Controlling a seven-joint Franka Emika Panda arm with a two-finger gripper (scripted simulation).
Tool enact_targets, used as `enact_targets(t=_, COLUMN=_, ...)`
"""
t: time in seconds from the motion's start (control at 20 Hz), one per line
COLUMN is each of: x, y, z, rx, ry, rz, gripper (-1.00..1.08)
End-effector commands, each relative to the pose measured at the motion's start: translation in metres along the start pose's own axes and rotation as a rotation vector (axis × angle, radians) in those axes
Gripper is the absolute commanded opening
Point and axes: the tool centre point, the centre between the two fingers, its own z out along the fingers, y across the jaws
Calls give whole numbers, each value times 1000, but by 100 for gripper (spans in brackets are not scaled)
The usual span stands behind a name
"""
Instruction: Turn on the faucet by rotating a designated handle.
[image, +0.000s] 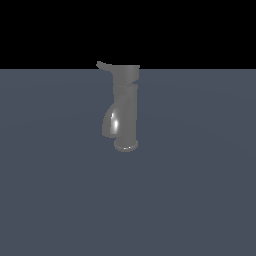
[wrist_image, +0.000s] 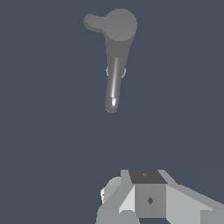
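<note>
The faucet (image: 126, 107) stands upright on the flat grey surface, a dark grey cylinder with a flared round base. Its glossy curved spout (image: 111, 122) bends down toward the exterior view's left. The handle (image: 103, 65), a thin short lever, sticks out from the top cap toward the exterior view's left. The wrist view looks down on the faucet (wrist_image: 119, 26), with the handle (wrist_image: 92, 22) jutting sideways from the cap and the spout (wrist_image: 113, 85) reaching toward the camera. My gripper (wrist_image: 148, 194) shows only as white and grey blocks at the picture's edge, well apart from the faucet. Whether its jaws are open is unclear.
A plain grey-blue surface (image: 200, 190) lies all around the faucet. No other object shows in either view. The gripper does not appear in the exterior view.
</note>
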Motion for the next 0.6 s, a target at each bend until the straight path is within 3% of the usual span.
enact_targets(t=0.0, x=4, y=-1, z=0, rx=6, ry=-2, rz=20, gripper=-100)
enact_targets(t=0.55, x=45, y=-6, z=7, rx=57, ry=-20, rz=202, gripper=-100)
